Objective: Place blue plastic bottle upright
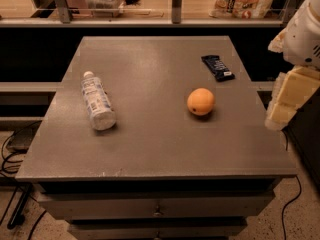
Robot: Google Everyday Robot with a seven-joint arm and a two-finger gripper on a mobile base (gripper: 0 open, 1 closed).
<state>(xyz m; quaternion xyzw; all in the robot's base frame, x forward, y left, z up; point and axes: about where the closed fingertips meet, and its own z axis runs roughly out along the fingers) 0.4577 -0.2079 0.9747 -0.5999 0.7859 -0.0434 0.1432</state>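
The blue plastic bottle [97, 101] lies on its side on the left part of the grey table [150, 144]. It is clear, with a white cap pointing to the far side and a white-and-blue label. My gripper [290, 99], cream-coloured under a white arm, hangs at the right edge of the view beside the table's right edge. It is far from the bottle and holds nothing that I can see.
An orange [201, 101] sits right of centre on the table. A dark blue snack-bar wrapper [217, 67] lies at the far right. A counter with bags and a container runs behind the table. Cables lie on the floor at the left.
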